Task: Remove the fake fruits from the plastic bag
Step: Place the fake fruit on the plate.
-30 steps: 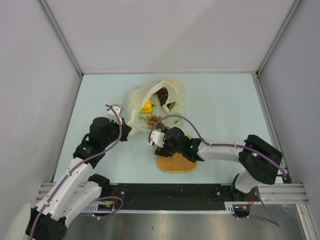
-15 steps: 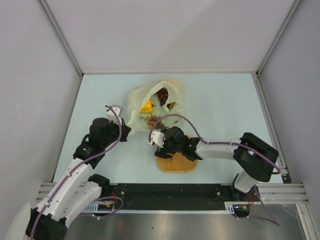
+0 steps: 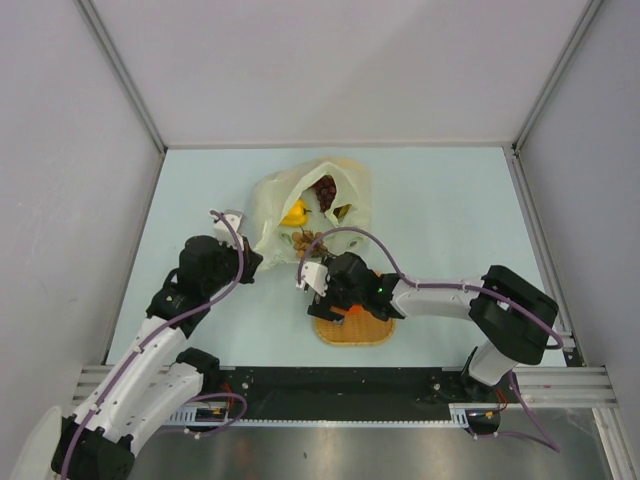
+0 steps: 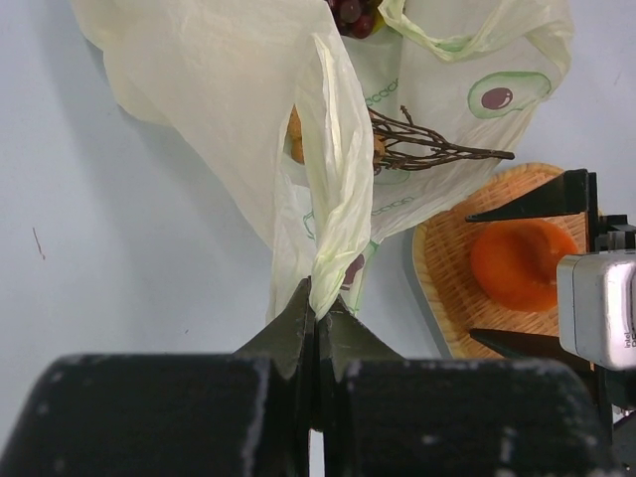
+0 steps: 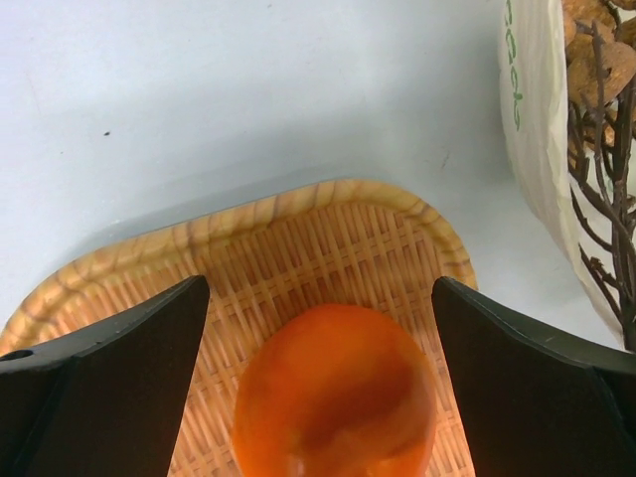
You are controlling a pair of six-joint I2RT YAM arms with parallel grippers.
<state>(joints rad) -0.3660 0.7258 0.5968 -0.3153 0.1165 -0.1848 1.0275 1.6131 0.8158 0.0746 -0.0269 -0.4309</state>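
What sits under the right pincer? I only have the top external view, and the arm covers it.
Observer: A glossy orange plastic fruit lies on the flat woven orange mat.
Operator: Is it gripped?
Observer: No. The right pincer stands open, a finger on either side of the fruit.
Operator: And the left pincer?
Observer: Shut on a fold of the thin pale yellow-green plastic bag.

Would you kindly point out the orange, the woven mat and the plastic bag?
orange (image 5: 335,393), right wrist view, its glossy top.
woven mat (image 5: 298,243), right wrist view, bare weave.
plastic bag (image 4: 219,89), left wrist view, crinkled side.
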